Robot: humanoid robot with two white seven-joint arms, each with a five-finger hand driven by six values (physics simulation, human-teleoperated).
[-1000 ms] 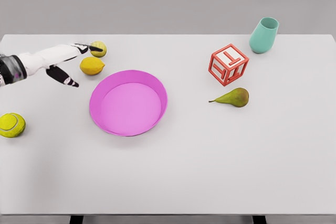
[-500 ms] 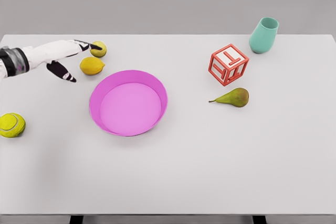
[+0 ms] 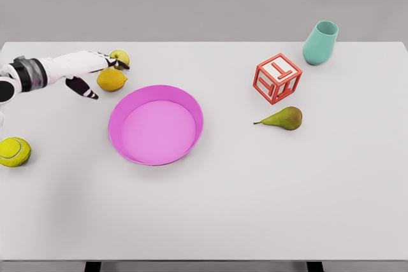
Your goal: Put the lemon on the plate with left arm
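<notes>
White tabletop, grey wall behind, and I'm working the far left corner. My left hand (image 3: 89,71) is creeping in on the lemon (image 3: 111,79): compared with a second ago the wrist is sliding further right, and the thumb is now reaching just beside the lemon's near side while the long fingers are stretching over it toward a second yellow fruit (image 3: 120,58) behind. Fingers are spread, gripping nothing yet. The lemon is sitting on the table just up-left of the pink plate (image 3: 191,103), so I reckon closing comes next.
</notes>
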